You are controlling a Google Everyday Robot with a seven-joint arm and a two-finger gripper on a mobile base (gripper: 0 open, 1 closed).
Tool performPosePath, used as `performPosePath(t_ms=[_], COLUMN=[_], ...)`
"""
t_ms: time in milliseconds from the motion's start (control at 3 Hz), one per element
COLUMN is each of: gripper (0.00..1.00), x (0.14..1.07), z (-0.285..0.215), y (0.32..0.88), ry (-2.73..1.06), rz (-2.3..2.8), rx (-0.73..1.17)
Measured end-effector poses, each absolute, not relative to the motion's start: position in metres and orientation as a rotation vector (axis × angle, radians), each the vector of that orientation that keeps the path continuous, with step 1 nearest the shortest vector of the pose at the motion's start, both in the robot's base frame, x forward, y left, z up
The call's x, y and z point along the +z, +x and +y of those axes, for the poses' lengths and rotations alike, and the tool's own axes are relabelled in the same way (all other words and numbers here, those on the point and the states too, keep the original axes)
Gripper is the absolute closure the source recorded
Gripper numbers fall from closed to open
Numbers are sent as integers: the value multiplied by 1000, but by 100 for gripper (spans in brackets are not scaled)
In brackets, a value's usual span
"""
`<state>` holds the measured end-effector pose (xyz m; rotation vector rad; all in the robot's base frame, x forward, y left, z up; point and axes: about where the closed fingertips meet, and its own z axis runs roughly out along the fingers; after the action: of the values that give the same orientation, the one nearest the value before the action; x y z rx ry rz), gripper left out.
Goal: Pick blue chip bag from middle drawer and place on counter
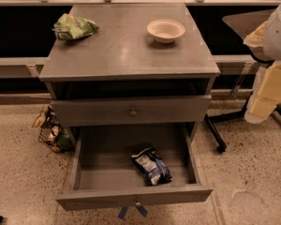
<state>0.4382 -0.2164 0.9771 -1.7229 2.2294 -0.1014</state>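
Observation:
The blue chip bag lies inside the open middle drawer, right of its centre and near the front wall, with its white-grey panel facing up. The drawer is pulled far out towards me, and its small knob shows on the front. The grey counter is the cabinet's top, above the drawers. My gripper hangs at the right edge of the view. It is higher than the counter, well to the right of the cabinet, and touches nothing.
A light green snack bag lies at the counter's back left and a white bowl at its back right. The upper drawer is shut. A wire basket of snacks stands on the floor at the left. A black wheeled stand base is at the right.

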Motion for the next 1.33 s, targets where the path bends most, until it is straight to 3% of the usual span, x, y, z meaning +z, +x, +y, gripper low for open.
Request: performPosePath(t_ms=[667, 1333], gripper=[0, 0], x=[956, 828], z=[-215, -196], y=[448, 473], ry=[-1667, -1497], rz=[2219, 2075], rx=[-60, 283])
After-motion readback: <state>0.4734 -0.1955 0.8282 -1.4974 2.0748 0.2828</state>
